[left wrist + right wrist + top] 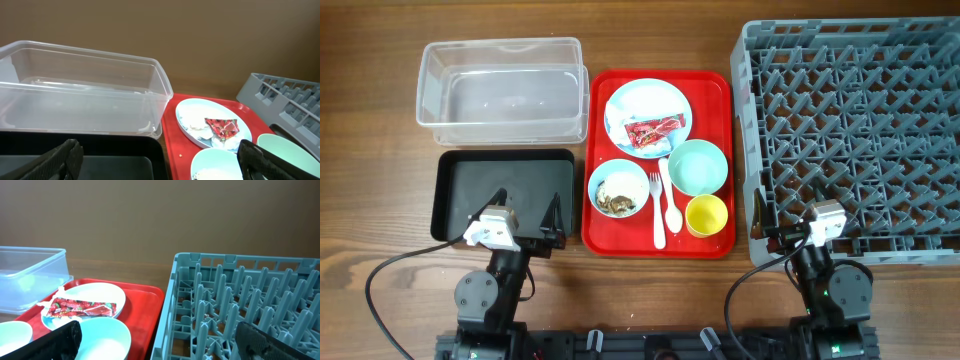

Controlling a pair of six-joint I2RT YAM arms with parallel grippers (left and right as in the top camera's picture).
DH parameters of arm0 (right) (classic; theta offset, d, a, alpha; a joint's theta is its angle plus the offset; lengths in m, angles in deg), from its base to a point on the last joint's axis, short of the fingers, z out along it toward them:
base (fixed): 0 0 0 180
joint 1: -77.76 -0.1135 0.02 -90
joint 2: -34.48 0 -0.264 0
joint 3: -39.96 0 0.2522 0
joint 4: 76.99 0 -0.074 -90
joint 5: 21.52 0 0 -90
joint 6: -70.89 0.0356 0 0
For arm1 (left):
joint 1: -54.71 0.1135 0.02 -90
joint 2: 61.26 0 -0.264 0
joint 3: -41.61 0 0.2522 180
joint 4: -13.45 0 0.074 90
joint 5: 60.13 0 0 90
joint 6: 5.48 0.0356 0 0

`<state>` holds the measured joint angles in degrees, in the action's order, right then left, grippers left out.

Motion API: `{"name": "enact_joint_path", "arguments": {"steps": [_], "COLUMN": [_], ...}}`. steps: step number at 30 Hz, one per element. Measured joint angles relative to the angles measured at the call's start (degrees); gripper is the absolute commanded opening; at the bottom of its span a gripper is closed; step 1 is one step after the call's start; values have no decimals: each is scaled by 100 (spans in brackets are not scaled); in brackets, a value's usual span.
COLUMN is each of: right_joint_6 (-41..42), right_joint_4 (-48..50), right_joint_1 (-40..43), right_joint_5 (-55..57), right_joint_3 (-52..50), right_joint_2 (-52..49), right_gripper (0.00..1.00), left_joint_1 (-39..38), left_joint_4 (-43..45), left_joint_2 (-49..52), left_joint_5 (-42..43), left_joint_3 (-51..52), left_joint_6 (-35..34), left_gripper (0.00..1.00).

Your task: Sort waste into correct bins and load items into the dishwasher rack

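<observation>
On the red serving tray, the pale blue plate [665,100] holds the red wrapper [655,131] and the white napkin [623,120]. The white-blue bowl [618,188] holds brownish food scraps. The mint-green bowl [698,167], yellow cup [706,215], fork [655,205] and spoon [671,205] lie beside it. The clear tub [500,90] and black tray [505,185] are at the left, the grey rack [855,130] at the right. My left gripper [527,212] is open and empty over the black tray's front edge. My right gripper [790,225] is open and empty at the rack's front left corner.
The red serving tray [715,85] sits between the bins and the rack. In the left wrist view the tub [80,95] and plate [190,107] lie ahead. In the right wrist view the rack's pegs [240,310] stand close ahead.
</observation>
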<state>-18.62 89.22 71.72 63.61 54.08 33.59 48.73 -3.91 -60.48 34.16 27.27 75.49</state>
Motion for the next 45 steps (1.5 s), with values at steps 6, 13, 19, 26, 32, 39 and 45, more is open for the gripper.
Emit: {"name": "enact_joint_path", "arguments": {"steps": [6,13,19,26,32,39,45], "right_joint_6": [0,122,595,975,1062,1088,1088], "right_joint_4": [0,0,-575,-2103,-3410,-4927,-4988], "right_joint_1": [0,0,0,0,0,0,0], "right_joint_5": [0,0,0,0,-22,-72,-109], "right_joint_3": [0,0,249,1917,3436,4763,4972], "right_joint_2": [0,0,-107,-1274,-2870,-4677,-5023], "right_gripper": [100,100,100,100,100,100,100], "left_joint_1": [0,0,0,0,0,0,0], "left_joint_4": [-11,13,-66,-890,-2400,-4669,-4459], "left_joint_2": [0,0,90,1335,3268,5429,6227], "left_joint_5": [7,4,4,7,142,551,813], "left_joint_3": [0,0,-26,-1222,-2959,-5088,-5263], "left_joint_6": [0,0,-380,-557,-592,-623,-634], "left_gripper": [100,100,100,100,100,100,100]}}
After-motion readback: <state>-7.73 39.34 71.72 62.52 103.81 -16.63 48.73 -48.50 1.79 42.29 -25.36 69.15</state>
